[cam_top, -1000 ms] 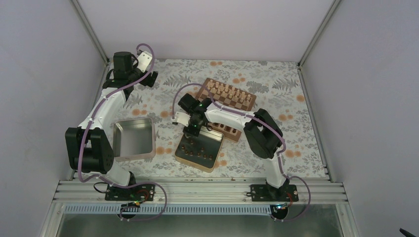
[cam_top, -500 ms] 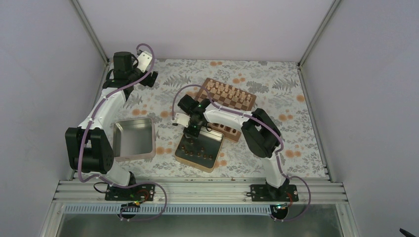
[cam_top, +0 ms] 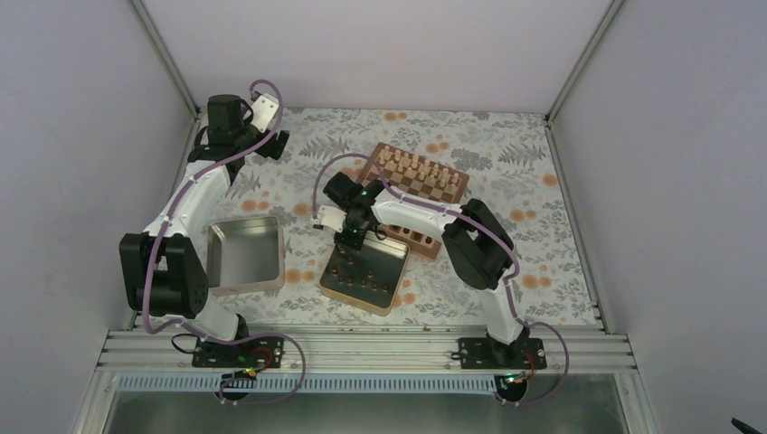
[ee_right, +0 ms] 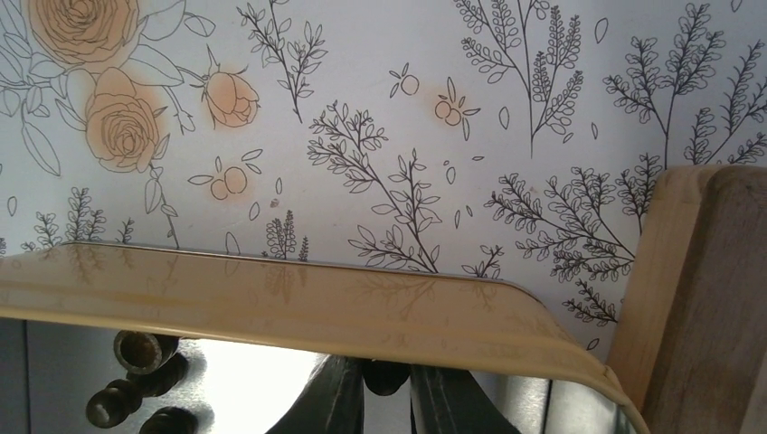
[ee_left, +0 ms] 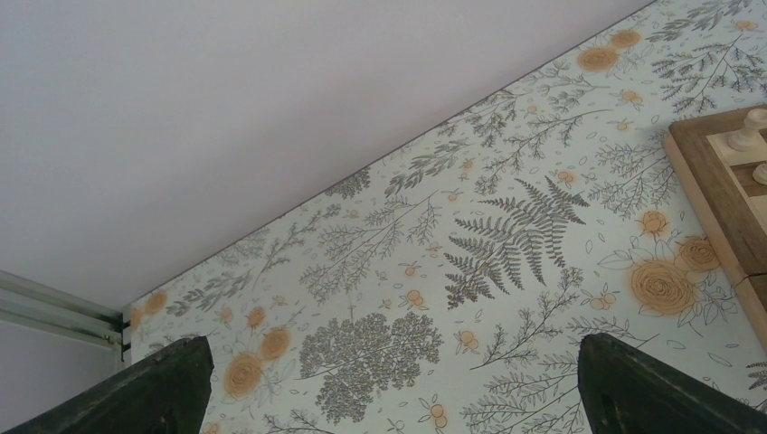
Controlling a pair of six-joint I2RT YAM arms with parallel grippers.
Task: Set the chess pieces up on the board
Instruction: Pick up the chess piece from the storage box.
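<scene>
The board (cam_top: 449, 194) lies at the back middle, with pale chessmen along its far side and a few dark chess pieces (cam_top: 414, 239) on its near row. Several more dark chess pieces (cam_top: 364, 276) lie in a square tin (cam_top: 391, 298) in front of it. My right gripper (cam_top: 349, 242) reaches into that tin's far edge. In the right wrist view my right gripper (ee_right: 387, 391) is shut on a dark piece (ee_right: 387, 374) just below the tin's rim (ee_right: 271, 298). My left gripper (cam_top: 271, 145) is open and empty at the back left, as the left wrist view (ee_left: 398, 366) also shows.
An empty metal tin (cam_top: 258, 280) stands at the near left. The board's wooden edge (ee_right: 696, 289) is close on the right of my right gripper. The board's corner with a pale chessman (ee_left: 749, 131) shows at the right of the left wrist view. Enclosure walls stand all round.
My right gripper has closed further over the tin's far edge. The left arm has not moved.
</scene>
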